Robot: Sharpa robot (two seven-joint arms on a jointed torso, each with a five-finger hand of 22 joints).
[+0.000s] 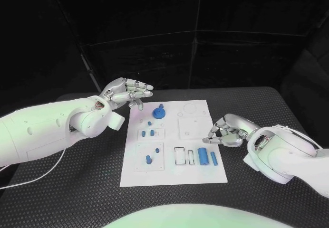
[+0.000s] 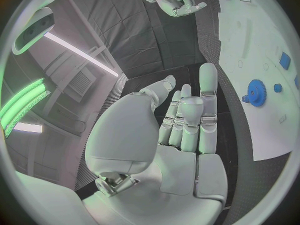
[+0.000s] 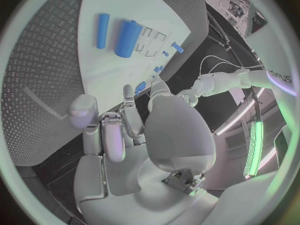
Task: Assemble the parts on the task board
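The white task board (image 1: 195,168) lies flat in the middle of the table. A blue gear (image 1: 159,112) stands near its far left corner, with small blue parts (image 1: 149,133) in the slots below it and two more (image 1: 149,159) on the lower left plate. A thick blue cylinder (image 1: 203,155) and a thin blue rod (image 1: 214,158) lie at the lower right. My left hand (image 1: 127,92) is raised beyond the board's far left corner, fingers spread and empty. My right hand (image 1: 225,132) hovers at the board's right edge, fingers curled in with nothing in them.
The black ribbed table (image 1: 68,190) surrounds the board, with bare mat on all sides. A white cable (image 1: 34,176) trails across the table at the left. In the right wrist view the cylinder (image 3: 128,37) and rod (image 3: 102,30) lie ahead of the fingers.
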